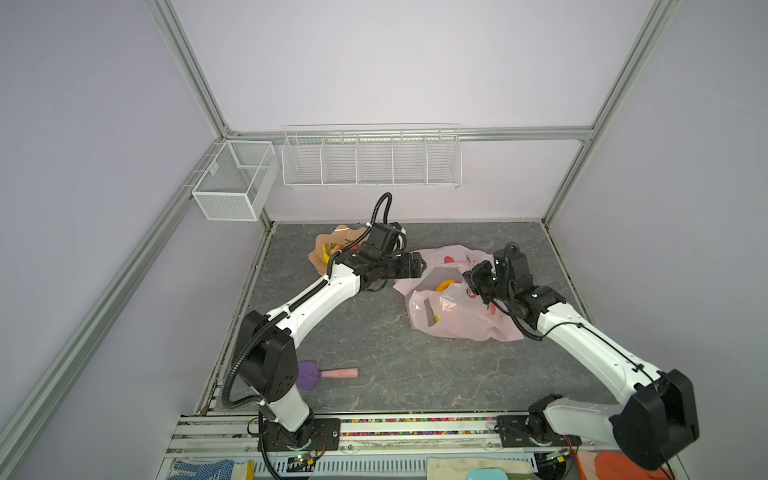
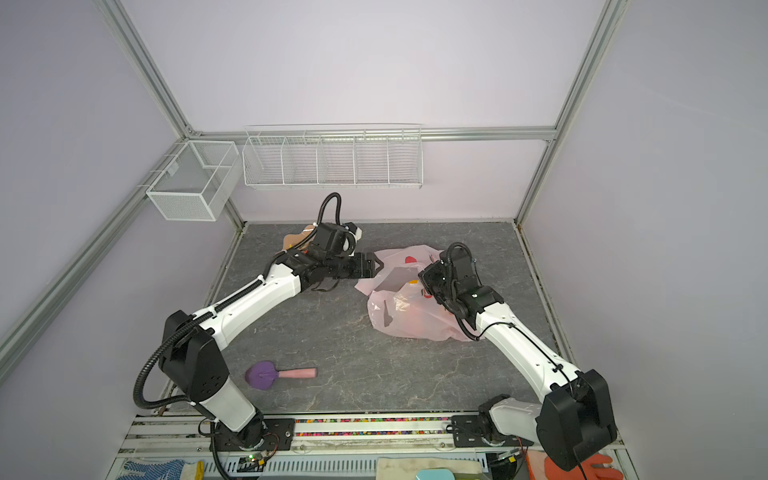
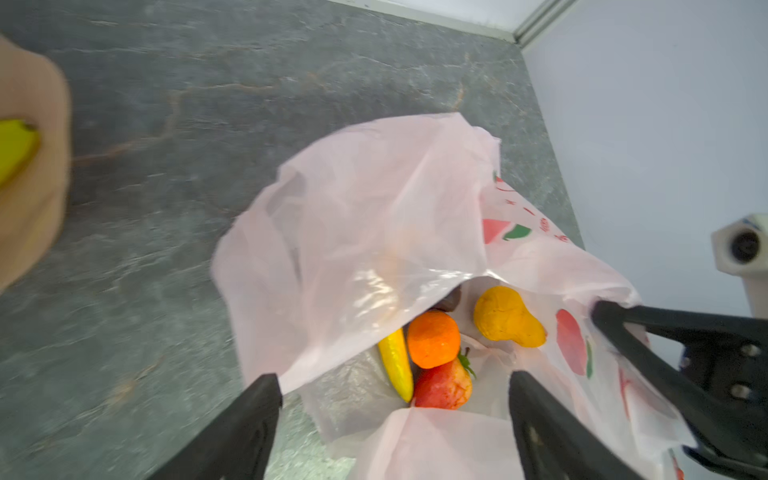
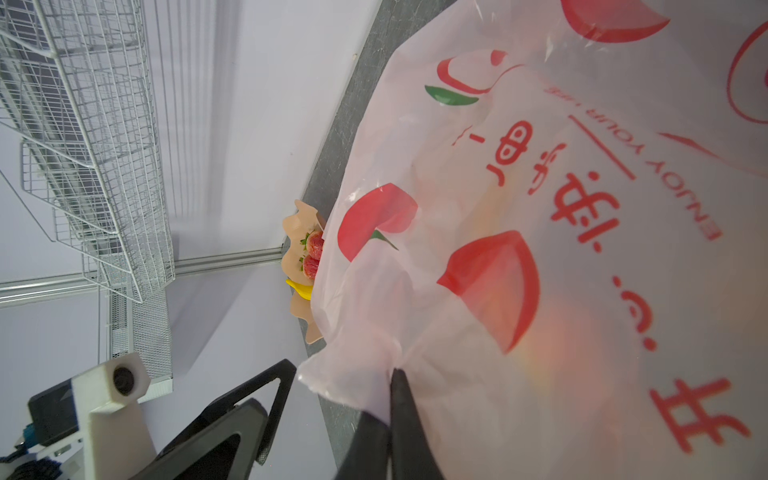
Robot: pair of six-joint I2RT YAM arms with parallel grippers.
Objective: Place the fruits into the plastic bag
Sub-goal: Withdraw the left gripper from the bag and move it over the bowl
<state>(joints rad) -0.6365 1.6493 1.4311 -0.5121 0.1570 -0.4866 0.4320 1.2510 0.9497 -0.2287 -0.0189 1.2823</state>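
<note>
gripping the plastic bag (image 3: 365,216) by its rim, the right pincer (image 4: 392,376) holds it agape; the left pincer (image 3: 395,380) hovers released at the mouth, an orange (image 3: 434,338) inside.

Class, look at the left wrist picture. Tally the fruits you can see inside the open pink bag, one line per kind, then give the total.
Banana: 1
Orange: 1
Strawberry: 1
Pear: 1
Dark round fruit, mostly hidden by the plastic: 1
Total: 5 showing in the plastic bag
</note>
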